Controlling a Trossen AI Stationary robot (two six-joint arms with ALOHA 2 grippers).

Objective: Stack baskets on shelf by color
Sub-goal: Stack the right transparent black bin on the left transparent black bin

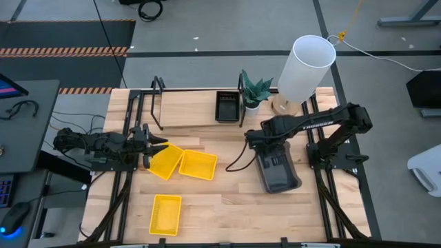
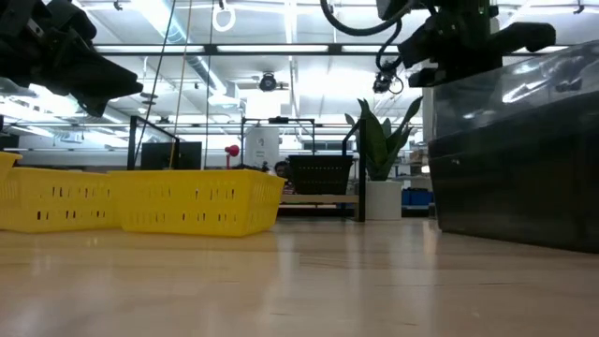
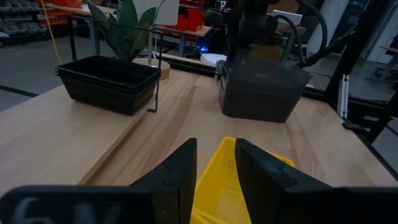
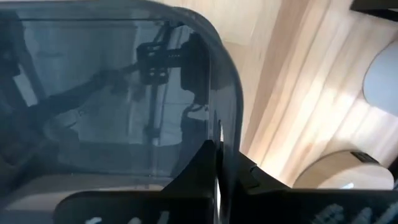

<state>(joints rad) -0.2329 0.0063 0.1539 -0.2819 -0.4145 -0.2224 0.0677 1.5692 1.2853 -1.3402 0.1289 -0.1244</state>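
My left gripper point(image 1: 153, 146) point(image 3: 216, 146) is at the table's left, part open and empty above a yellow basket point(image 1: 164, 162) that lies askew. Two more yellow baskets point(image 1: 198, 164) point(image 1: 165, 213) lie flat on the table. My right gripper point(image 1: 265, 148) point(image 4: 217, 146) points down at centre right, shut on a dark grey basket point(image 1: 279, 172) point(image 3: 261, 93). Black mesh baskets point(image 1: 227, 107) point(image 3: 106, 81) sit stacked on the shelf point(image 1: 193, 117) at the far side. My left gripper has nothing between its two fingers, which come nearly level from the table's left. My right gripper pinches the grey basket's far short wall point(image 4: 219, 127) beside a rounded corner, fingers pointing down from above. The basket stands about level on the table.
A potted plant point(image 1: 255, 93) and a tall white cylinder point(image 1: 306, 65) stand at the far right, beside the shelf's end post. The shelf plank left of the black baskets is bare. Bare wood lies between the yellow baskets and the grey one.
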